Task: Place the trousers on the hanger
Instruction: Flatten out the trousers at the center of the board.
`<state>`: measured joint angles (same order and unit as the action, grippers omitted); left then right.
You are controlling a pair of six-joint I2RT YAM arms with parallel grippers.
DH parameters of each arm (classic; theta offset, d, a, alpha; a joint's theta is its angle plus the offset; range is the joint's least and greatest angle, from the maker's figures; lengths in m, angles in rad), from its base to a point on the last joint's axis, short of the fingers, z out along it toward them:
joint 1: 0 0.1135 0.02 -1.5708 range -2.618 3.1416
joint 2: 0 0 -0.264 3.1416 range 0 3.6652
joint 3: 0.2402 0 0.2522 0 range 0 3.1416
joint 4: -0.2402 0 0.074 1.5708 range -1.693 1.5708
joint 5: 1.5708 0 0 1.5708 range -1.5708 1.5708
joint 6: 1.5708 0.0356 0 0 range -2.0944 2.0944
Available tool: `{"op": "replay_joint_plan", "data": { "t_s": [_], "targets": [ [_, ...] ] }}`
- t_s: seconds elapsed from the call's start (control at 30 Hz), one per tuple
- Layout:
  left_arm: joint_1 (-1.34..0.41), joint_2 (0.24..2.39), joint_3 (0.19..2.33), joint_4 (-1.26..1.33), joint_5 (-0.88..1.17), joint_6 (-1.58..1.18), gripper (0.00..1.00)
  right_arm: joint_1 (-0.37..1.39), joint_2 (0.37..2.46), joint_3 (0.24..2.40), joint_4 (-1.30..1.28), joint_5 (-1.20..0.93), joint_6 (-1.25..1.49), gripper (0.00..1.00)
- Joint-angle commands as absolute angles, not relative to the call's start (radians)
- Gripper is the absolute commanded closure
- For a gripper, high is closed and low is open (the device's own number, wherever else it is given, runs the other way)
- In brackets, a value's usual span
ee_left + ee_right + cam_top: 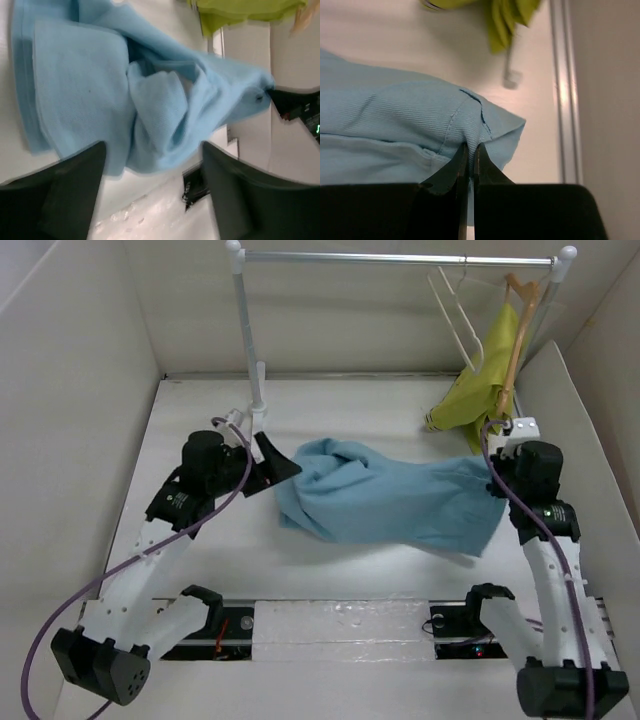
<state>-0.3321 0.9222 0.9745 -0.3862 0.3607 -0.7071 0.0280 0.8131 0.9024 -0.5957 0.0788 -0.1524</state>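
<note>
The light blue trousers (390, 502) lie crumpled across the middle of the table. My right gripper (497, 480) is shut on a fold at their right edge, and the right wrist view shows the cloth (385, 120) pinched between the closed fingertips (470, 150). At the trousers' left end my left gripper (275, 465) stands open. In the left wrist view its dark fingers (60, 195) are spread wide, with the trousers (100, 85) just ahead of the tips and nothing gripped. The thin cream-white hanger (455, 315) hangs on the rail at the back right.
A metal rail (400, 257) on a white post (245, 340) spans the back. A tan wooden hanger (520, 320) carries a yellow-green garment (480, 380) whose hem reaches the table near my right gripper. White walls enclose the table on three sides.
</note>
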Motion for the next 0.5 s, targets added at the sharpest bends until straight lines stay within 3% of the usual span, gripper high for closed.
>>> {"op": "replay_joint_plan", "data": {
  "t_s": [0.0,0.03,0.1,0.13,0.2,0.23,0.33,0.4,0.47],
  "targets": [
    [-0.409,0.965,0.92,-0.238,0.609,-0.692,0.18,-0.168,0.88,0.9,-0.657,0.088,-0.242,1.0],
    [-0.457,0.983,0.936,-0.254,0.562,-0.669,0.1,-0.208,0.912,0.902,-0.635,0.069,-0.245,1.0],
    [-0.471,1.014,0.965,-0.328,0.452,-0.627,0.05,-0.297,0.983,0.919,-0.586,0.069,-0.23,0.95],
    [-0.471,1.017,0.966,-0.343,0.328,-0.623,0.05,-0.308,1.046,0.922,-0.562,0.037,-0.232,0.65],
    [-0.462,1.028,0.96,-0.382,0.168,-0.663,0.05,-0.308,1.112,0.946,-0.554,-0.033,-0.227,0.36],
    [-0.448,1.031,0.931,-0.373,0.081,-0.678,0.05,-0.278,1.147,0.989,-0.56,-0.102,-0.23,0.28],
    [-0.382,1.058,0.832,-0.303,0.09,-0.744,0.08,-0.095,1.129,0.997,-0.56,-0.121,-0.232,0.27],
    [-0.382,1.103,0.798,-0.217,0.112,-0.767,0.1,0.007,1.095,0.974,-0.578,-0.141,-0.241,0.33],
    [-0.382,1.173,0.779,-0.133,0.155,-0.753,0.16,0.163,1.053,0.901,-0.562,-0.207,-0.216,0.64]
  ]
}}
